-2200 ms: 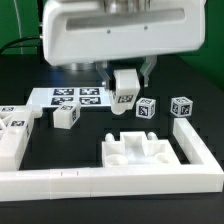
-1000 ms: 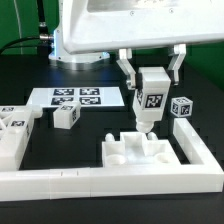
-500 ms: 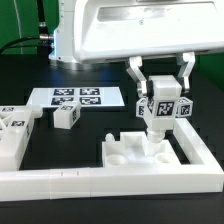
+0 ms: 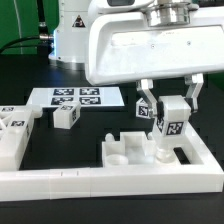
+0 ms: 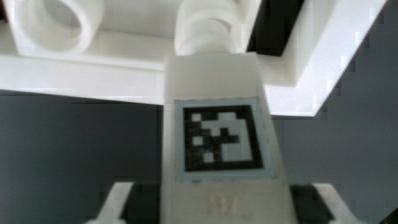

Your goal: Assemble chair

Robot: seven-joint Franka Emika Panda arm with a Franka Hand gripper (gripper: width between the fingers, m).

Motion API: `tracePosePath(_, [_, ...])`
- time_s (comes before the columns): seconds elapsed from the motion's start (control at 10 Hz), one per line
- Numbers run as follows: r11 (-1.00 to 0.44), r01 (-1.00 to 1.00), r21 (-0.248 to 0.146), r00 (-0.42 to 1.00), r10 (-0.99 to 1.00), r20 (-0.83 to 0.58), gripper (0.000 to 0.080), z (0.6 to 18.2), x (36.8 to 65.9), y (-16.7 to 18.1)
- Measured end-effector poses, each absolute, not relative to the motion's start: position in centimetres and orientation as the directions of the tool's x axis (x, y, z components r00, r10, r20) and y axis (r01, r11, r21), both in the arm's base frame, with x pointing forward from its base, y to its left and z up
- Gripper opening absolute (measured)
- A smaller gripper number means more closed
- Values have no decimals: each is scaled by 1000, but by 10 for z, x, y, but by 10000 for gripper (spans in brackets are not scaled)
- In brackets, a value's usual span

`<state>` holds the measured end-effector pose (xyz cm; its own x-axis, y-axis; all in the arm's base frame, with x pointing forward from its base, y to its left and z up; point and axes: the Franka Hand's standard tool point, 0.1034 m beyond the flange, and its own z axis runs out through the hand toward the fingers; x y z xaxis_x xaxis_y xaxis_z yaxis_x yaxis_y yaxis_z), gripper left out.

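Note:
My gripper (image 4: 168,100) is shut on a white upright post (image 4: 168,128) with a square tag on its side. It holds the post with its lower end at the right part of a white notched block (image 4: 135,150), which lies in the corner of the L-shaped rail (image 4: 100,183). In the wrist view the gripper (image 5: 217,205) holds the tagged post (image 5: 217,120), which points at the block (image 5: 107,65) beside a round hole (image 5: 59,25). Whether the post's tip is inside the block I cannot tell.
The marker board (image 4: 78,98) lies at the back. A small tagged cube (image 4: 68,116) sits in front of it, and another cube (image 4: 148,110) shows behind the finger on the exterior view's left. Tagged white slabs (image 4: 14,128) lie at the exterior view's left. The arm's big white body (image 4: 150,45) hangs above.
My gripper has carried the post toward the exterior view's right and forward, from near the marker board to over the notched block, and lowered it. One back cube is now hidden behind it.

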<state>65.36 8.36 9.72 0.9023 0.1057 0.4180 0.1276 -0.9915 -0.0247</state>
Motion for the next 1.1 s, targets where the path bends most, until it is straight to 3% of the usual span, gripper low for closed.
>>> tracePosePath(1.1, [-991,136,-13,877,114,468,291,84,649,87])
